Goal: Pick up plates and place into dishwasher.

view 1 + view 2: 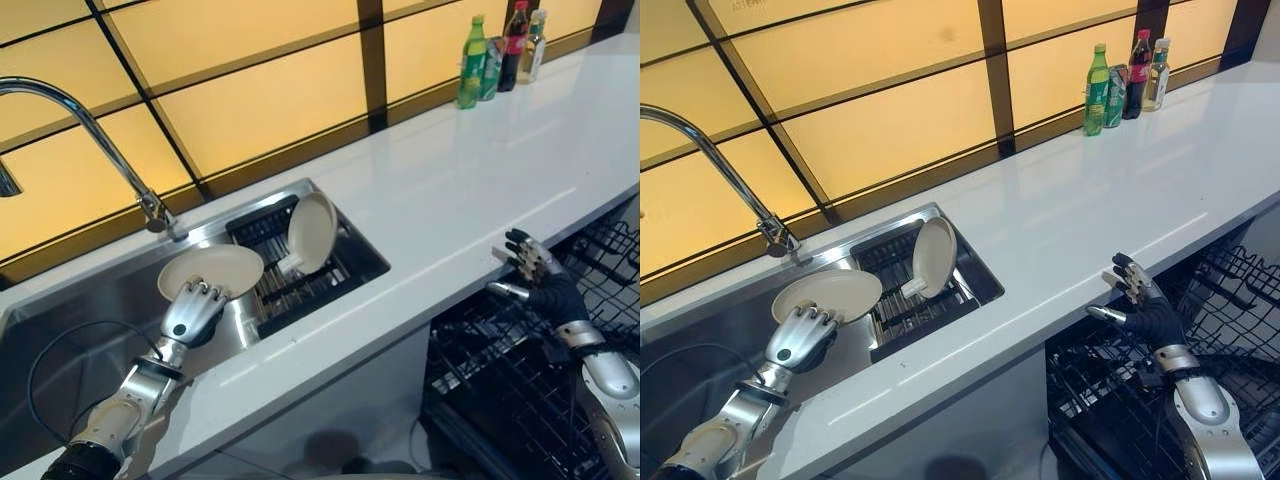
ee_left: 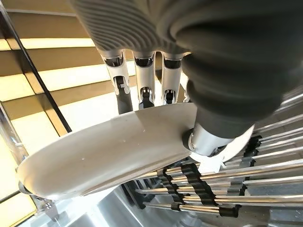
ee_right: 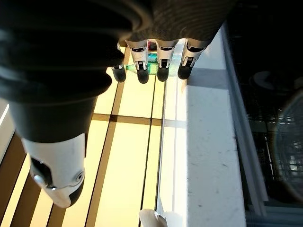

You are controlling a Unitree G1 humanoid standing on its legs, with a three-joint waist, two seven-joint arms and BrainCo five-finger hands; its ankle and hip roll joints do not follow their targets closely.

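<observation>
At the lower left of the frame, the left hand [image 1: 192, 312] pinches the near rim of a cream plate [image 1: 212, 271], fingers above and thumb below, holding it roughly level over the steel sink [image 1: 60, 330]. A second plate [image 1: 312, 232] stands tilted in the dark sink rack [image 1: 300, 285] just right of it. At the lower right, the right hand [image 1: 540, 278] hangs spread and empty beside the white counter [image 1: 470, 190] edge, above the open dishwasher rack [image 1: 500, 390].
</observation>
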